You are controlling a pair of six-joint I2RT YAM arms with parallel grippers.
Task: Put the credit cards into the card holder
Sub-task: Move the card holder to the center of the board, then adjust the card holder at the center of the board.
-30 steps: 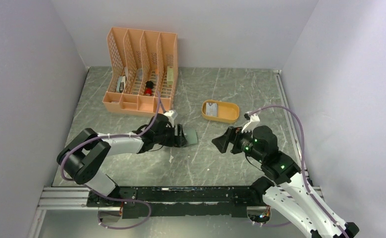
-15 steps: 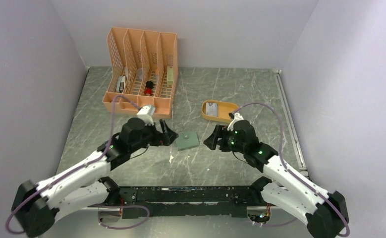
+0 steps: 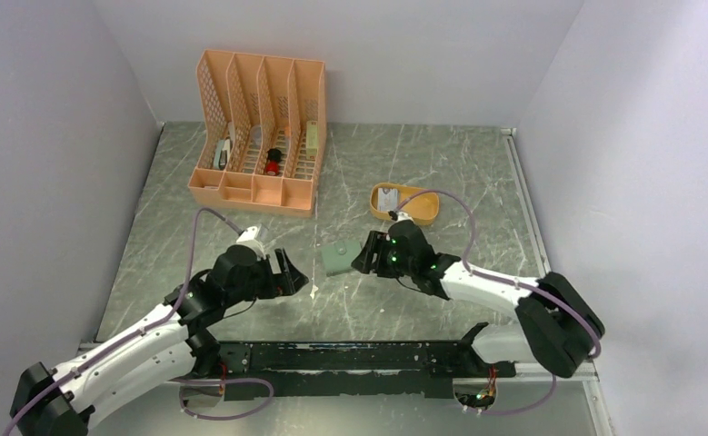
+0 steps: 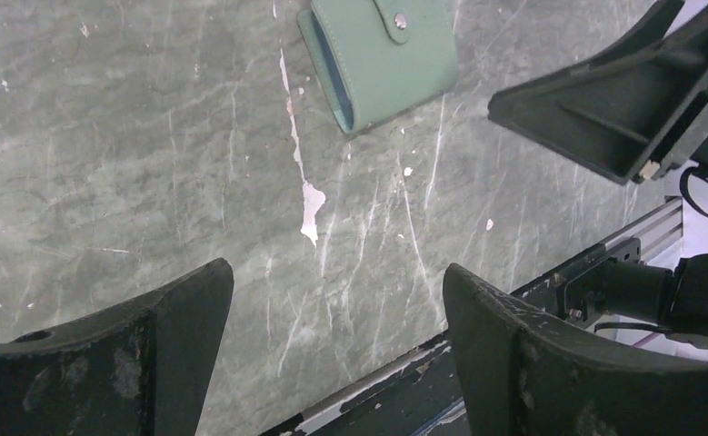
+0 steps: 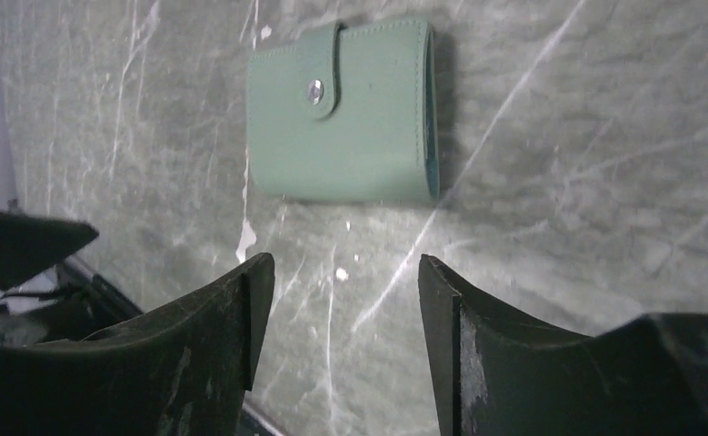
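The sage-green card holder (image 3: 338, 258) lies closed and snapped on the table; it also shows in the left wrist view (image 4: 382, 56) and the right wrist view (image 5: 341, 111). My left gripper (image 3: 294, 275) is open and empty, to the left of the holder and nearer the front edge. My right gripper (image 3: 361, 257) is open and empty, just right of the holder, pointing at it. A pale grey-white credit card (image 3: 386, 200) lies in the mustard-yellow oval tray (image 3: 420, 214) behind the right gripper.
A peach lattice desk organizer (image 3: 260, 131) with small items stands at the back left. The black rail (image 3: 350, 356) runs along the table's front edge. Grey walls close in on three sides.
The left arm drew back toward the front edge, leaving the card holder lying on the table. The right gripper moved left, up close to the holder.
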